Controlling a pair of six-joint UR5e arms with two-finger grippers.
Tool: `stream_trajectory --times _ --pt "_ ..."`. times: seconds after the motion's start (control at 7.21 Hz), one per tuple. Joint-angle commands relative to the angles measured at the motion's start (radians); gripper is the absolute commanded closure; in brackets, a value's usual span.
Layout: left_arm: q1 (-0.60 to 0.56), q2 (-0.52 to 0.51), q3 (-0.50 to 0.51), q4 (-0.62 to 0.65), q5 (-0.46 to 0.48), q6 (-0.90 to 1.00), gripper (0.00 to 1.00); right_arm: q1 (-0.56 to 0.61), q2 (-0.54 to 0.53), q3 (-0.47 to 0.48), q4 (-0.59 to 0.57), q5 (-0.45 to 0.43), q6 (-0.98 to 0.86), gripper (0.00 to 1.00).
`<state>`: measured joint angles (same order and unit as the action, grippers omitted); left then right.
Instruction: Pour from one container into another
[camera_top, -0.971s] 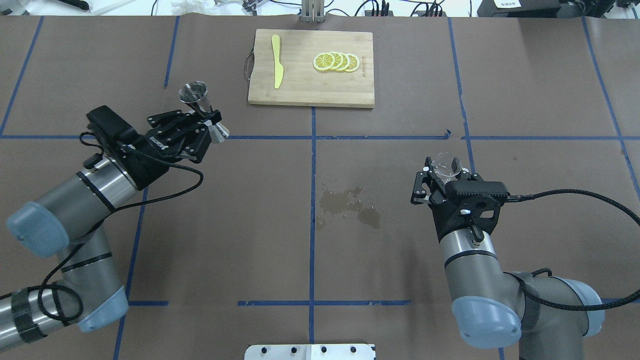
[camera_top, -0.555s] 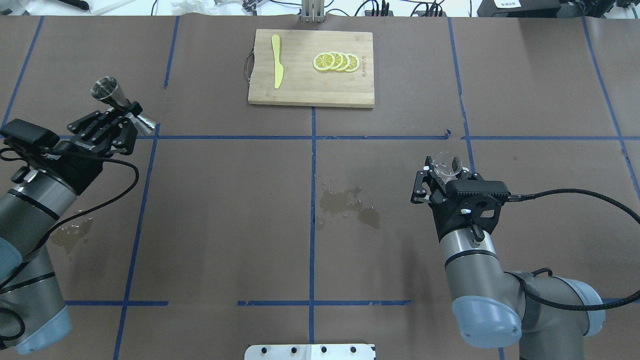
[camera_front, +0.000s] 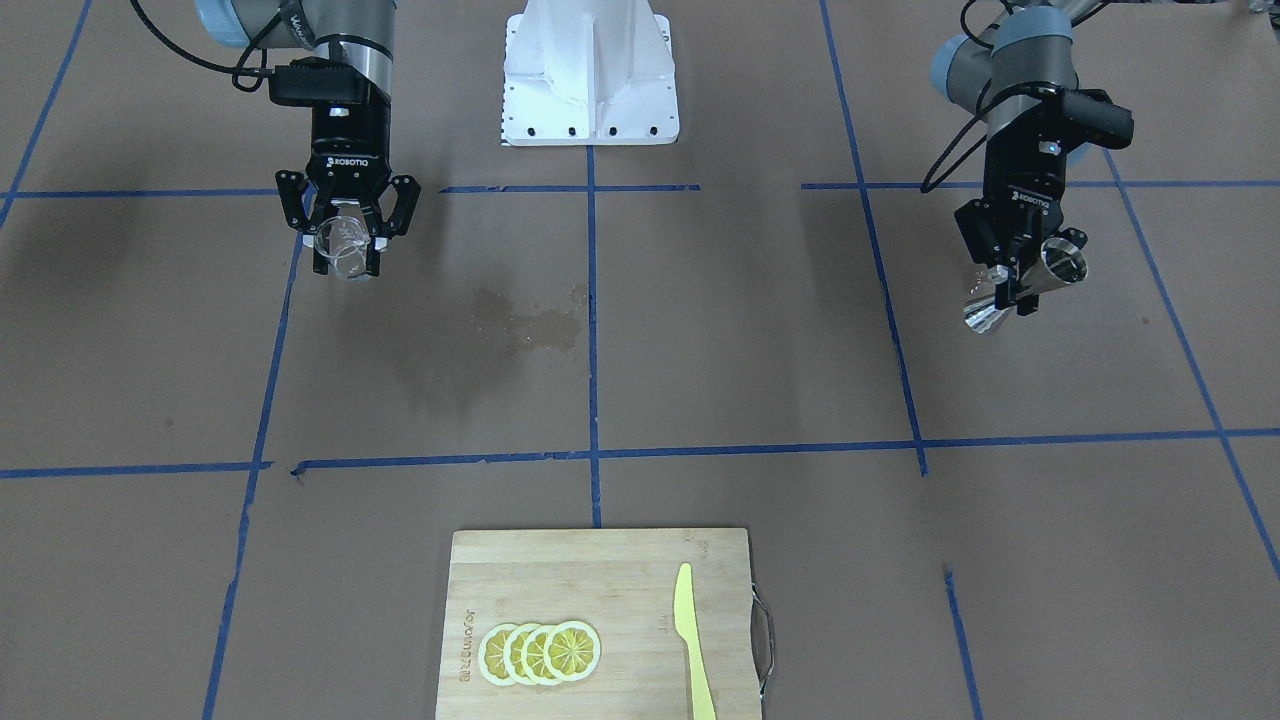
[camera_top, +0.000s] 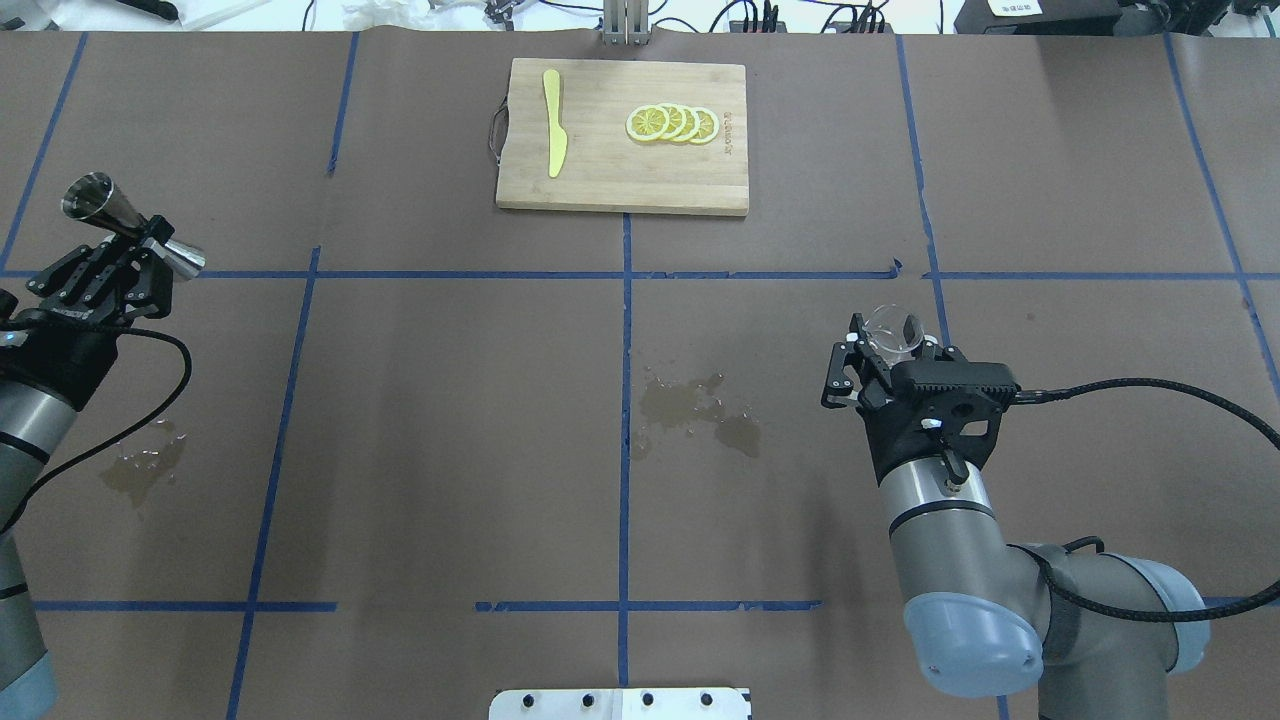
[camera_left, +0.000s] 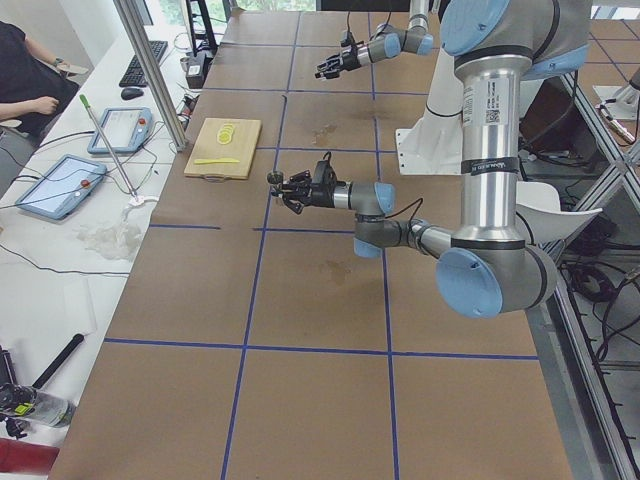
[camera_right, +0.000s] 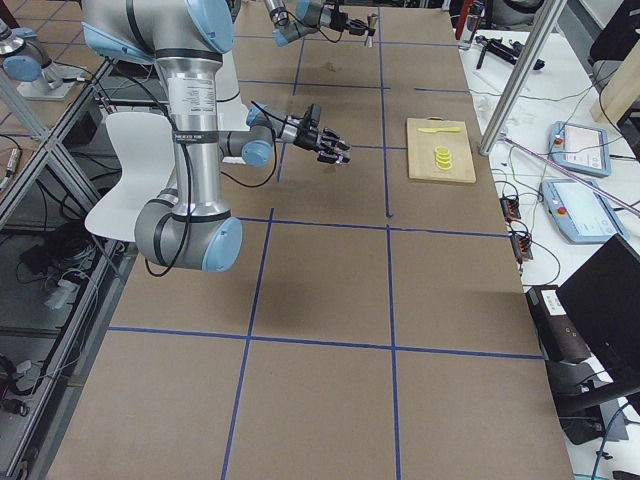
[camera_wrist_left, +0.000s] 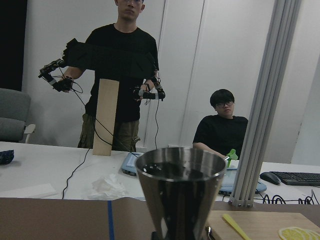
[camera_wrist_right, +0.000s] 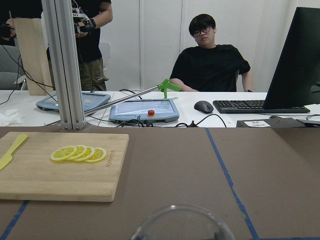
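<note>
You had the cup and the jigger both gripped and well apart.
Lower right of centre in the overhead view, your right gripper (camera_top: 886, 335) was clamped on the cup (camera_front: 342, 238), which you held off the table; whether anything was in the cup could not be told. Just left of it, near the frame's middle, a wet patch (camera_top: 695, 405) lay on the brown table (camera_top: 450, 400), and a second patch (camera_top: 140, 468) lay at the left edge. Farther up at the left edge, your left gripper (camera_top: 148, 243) was clamped on the jigger (camera_top: 118, 215) at its waist, tilted, one mouth pointing to the upper left. At top centre lay the board (camera_top: 600, 190), with a yellow knife (camera_top: 553, 125) on its left half and lemon slices (camera_top: 672, 124) on its right.
</note>
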<state>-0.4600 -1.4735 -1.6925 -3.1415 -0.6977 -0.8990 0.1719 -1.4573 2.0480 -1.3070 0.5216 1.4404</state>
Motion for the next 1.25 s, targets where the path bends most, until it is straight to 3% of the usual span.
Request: stream_trajectory --times 0.0,0.14,0.28,1.11 --pt "0.071 0.025 0.037 0.005 0.137 -0.052 1.00 0.000 0.000 0.000 0.000 0.000 0.000 1.00" --pt "0.175 0.025 0.062 0.005 0.258 -0.049 1.00 0.000 0.000 0.000 0.000 0.000 0.000 1.00" --pt "0.263 0.025 0.059 0.005 0.317 -0.047 1.00 0.000 0.000 0.003 0.000 0.000 0.000 1.00" --pt "0.354 0.015 0.168 0.005 0.325 -0.038 1.00 0.000 0.002 0.005 0.000 -0.003 0.002 1.00"
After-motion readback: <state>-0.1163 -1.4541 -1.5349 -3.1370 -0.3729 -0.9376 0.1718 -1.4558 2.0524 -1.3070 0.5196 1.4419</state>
